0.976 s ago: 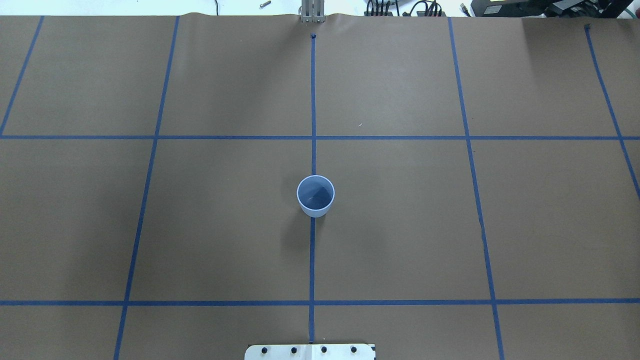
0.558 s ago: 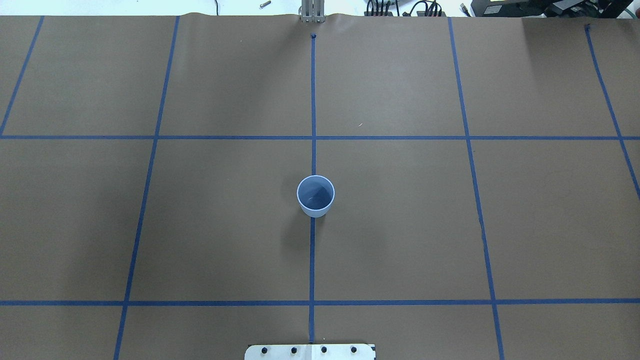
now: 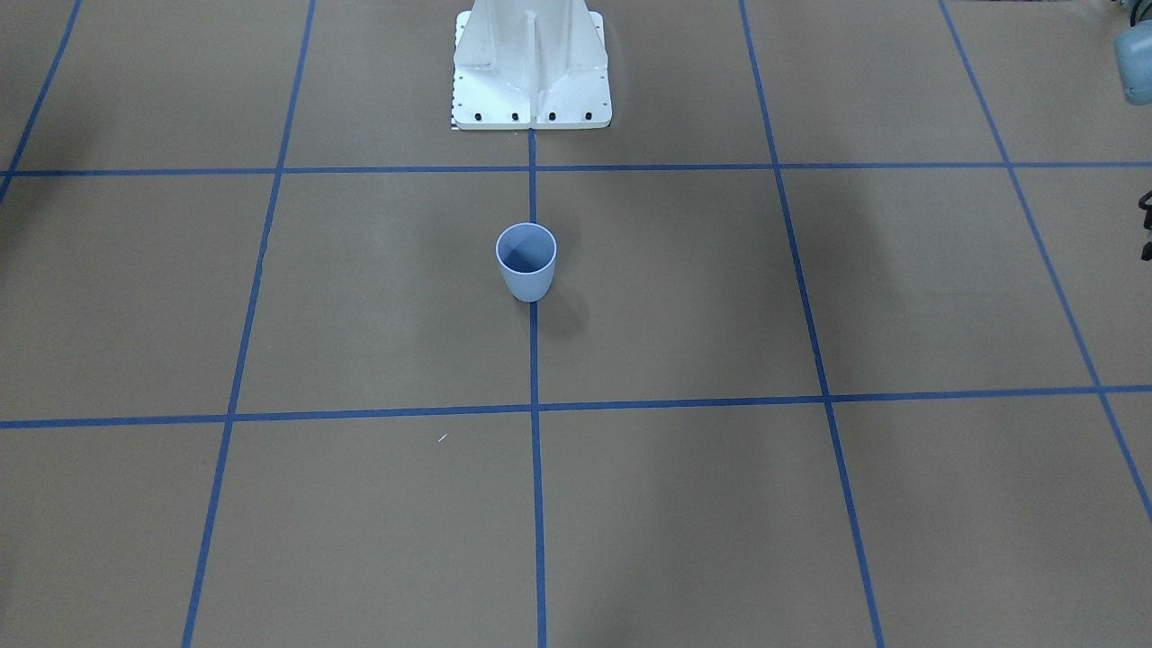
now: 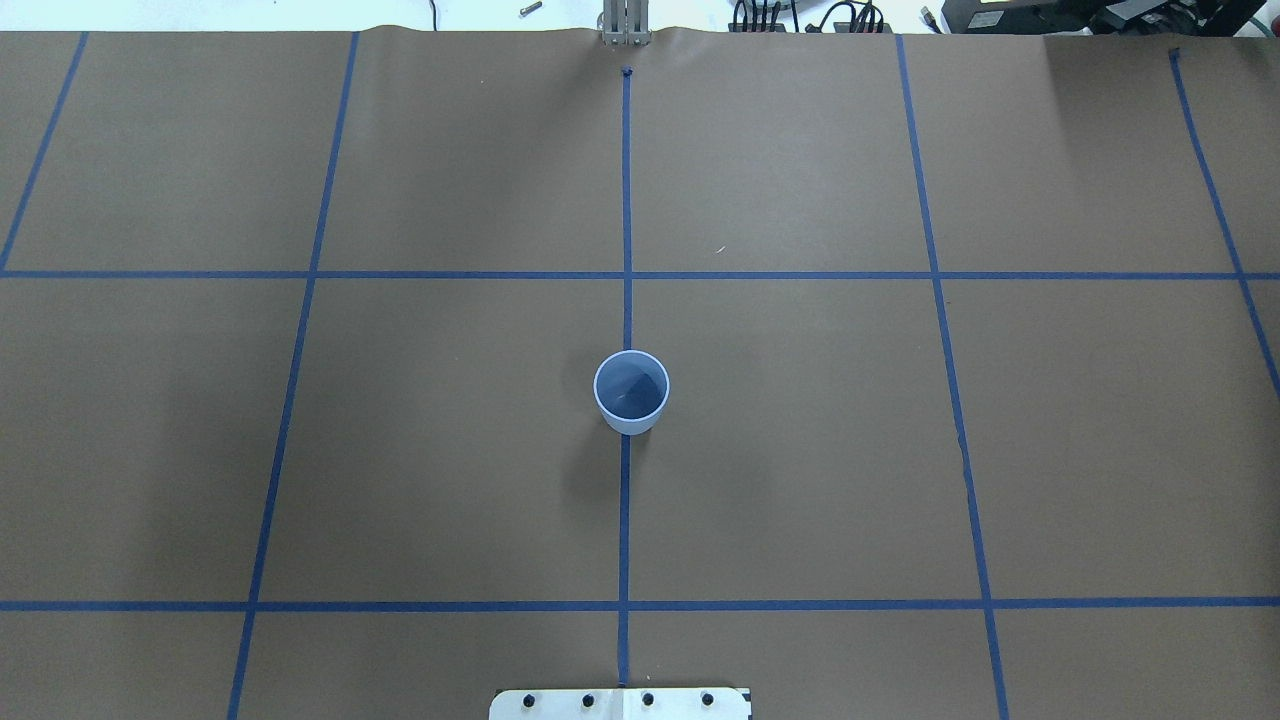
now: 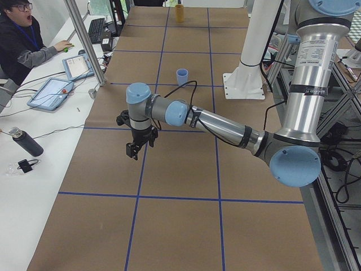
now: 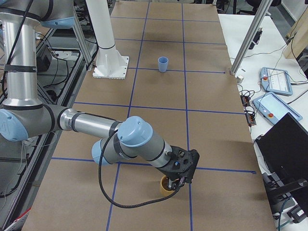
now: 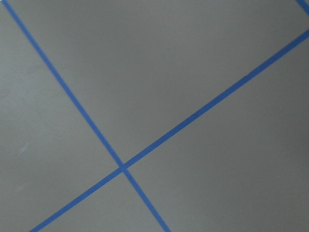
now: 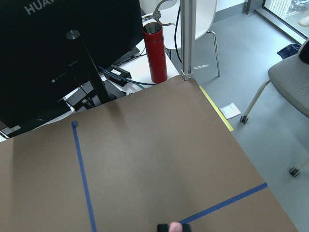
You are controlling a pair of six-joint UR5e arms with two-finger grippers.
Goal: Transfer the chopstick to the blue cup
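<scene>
Item: chopstick point(image 8: 175, 226). Shows only as a pale pink stub at the bottom edge of the right wrist view, beside a small dark piece; the rest lies outside the frame.

Item: blue cup point(image 4: 631, 392). Light blue, darker inside, upright, nothing in it. Stands on the centre tape line point(image 4: 625, 200), in the grid square in front of the white robot base point(image 3: 531, 63).

Item: right gripper point(image 6: 179, 185). At the table's end on the robot's right, well apart from the blue cup. Points down over a tan cup point(image 6: 166, 186), well above its rim. Jaws closed on the chopstick.

Item: left gripper point(image 5: 134, 148). Hangs fingers-down over a tape crossing toward the robot's left end, clear of the paper and well apart from the blue cup. Jaws open.

Item: brown paper point(image 4: 800, 450). Covers the table, marked in squares by blue tape.

Surroundings: a seated person point(image 5: 22, 45) at a white side table with tablets; a dark bottle point(image 5: 25, 142); a red bottle point(image 8: 155, 52) beside a black monitor point(image 8: 63, 43).
</scene>
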